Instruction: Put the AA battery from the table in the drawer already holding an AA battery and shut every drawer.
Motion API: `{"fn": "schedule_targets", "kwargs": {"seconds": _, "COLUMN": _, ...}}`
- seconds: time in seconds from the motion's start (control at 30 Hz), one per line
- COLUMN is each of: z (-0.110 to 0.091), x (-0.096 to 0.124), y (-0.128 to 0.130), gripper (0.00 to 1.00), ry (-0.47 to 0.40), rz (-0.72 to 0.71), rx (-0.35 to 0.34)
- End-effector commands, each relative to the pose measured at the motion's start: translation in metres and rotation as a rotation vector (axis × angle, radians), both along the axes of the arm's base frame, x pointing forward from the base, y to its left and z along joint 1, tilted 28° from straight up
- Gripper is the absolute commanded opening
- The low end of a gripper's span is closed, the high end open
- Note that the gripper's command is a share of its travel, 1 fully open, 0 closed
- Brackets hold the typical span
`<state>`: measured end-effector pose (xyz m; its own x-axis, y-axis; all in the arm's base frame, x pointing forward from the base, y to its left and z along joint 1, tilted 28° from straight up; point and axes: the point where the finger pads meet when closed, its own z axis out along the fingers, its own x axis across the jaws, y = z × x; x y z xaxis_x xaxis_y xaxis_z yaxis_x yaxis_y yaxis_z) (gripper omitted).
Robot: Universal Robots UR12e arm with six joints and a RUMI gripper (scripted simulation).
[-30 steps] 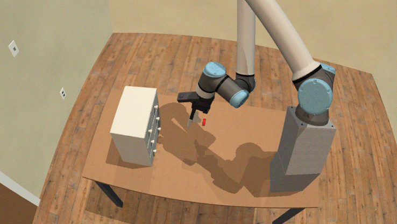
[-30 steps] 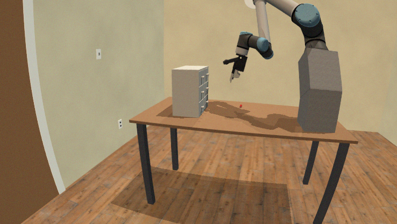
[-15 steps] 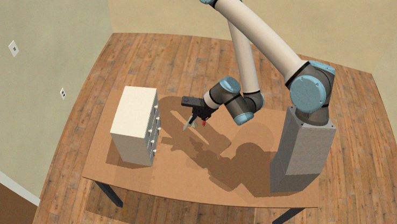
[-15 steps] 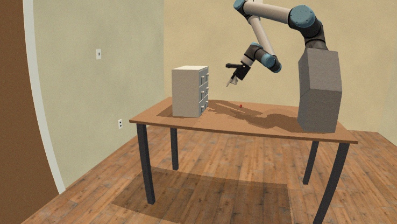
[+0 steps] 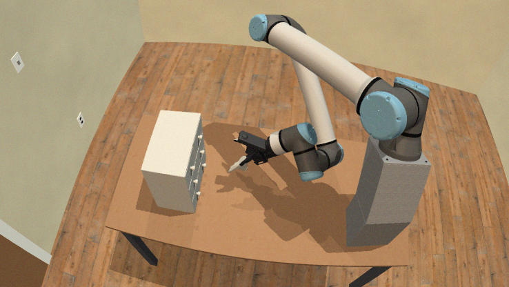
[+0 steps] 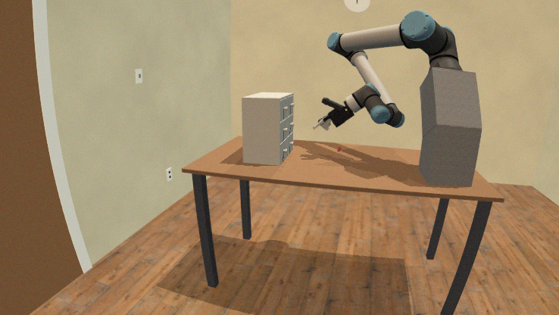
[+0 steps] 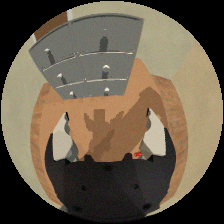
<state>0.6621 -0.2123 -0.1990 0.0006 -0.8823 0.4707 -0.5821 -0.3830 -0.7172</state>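
Early days here: the chest (image 5: 171,142) (image 6: 261,129) (image 7: 92,55) stands upright on the worktop (image 5: 249,235) (image 6: 332,176) (image 7: 55,120), every drawer looking shut, six knobs facing the robot. And the battery (image 6: 338,148) (image 7: 138,154), a small red thing, lies on the worktop, out in front of the chest and well apart from it; from above, it can't be made out. So nothing of the job itself is done yet! Finding the drawer with the other battery, opening it, dropping this one in and shutting up again all remain, and which drawer that is, nobody can tell from outside.

Now the arm (image 5: 316,60) (image 6: 371,37): elbow high, forearm dropping steeply, the wrist folded round to point at the drawer fronts. The gripper (image 5: 231,155) (image 6: 317,113) (image 7: 107,110) hangs in the air short of the knobs, tilted downward, its fingers spread wide with nothing between them. That pose suggests a drawer check comes first, and a gentle pull is called for, with no stops to catch a drawer.

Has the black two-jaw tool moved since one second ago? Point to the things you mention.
Yes: in the exterior view, the black two-jaw tool (image 5: 238,154) (image 6: 317,113) (image 7: 107,110) has gone lower, beside the white box-shaped drawer chest (image 5: 172,142) (image 6: 261,129) (image 7: 90,65).
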Motion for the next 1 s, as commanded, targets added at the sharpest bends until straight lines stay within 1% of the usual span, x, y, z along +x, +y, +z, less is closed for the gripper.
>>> {"fn": "schedule_targets", "kwargs": {"seconds": 0.0, "z": -0.0054, "x": 0.0072, "y": -0.0034, "gripper": 1.00, "ry": -0.069, "rz": 0.037, "rx": 0.003}}
{"fn": "schedule_targets", "kwargs": {"seconds": 0.17, "z": -0.0086, "x": 0.0105, "y": -0.0051, "gripper": 1.00, "ry": -0.103, "rz": 0.055, "rx": 0.003}}
{"fn": "schedule_targets", "kwargs": {"seconds": 0.43, "z": -0.0093, "x": 0.0112, "y": -0.0054, "gripper": 1.00, "ry": -0.111, "rz": 0.059, "rx": 0.003}}
{"fn": "schedule_targets", "kwargs": {"seconds": 0.47, "z": -0.0093, "x": 0.0112, "y": -0.0054, "gripper": 0.20, "ry": -0.111, "rz": 0.059, "rx": 0.003}}
{"fn": "schedule_targets", "kwargs": {"seconds": 0.97, "z": -0.0093, "x": 0.0112, "y": -0.0054, "gripper": 0.20, "ry": -0.111, "rz": 0.059, "rx": 0.003}}
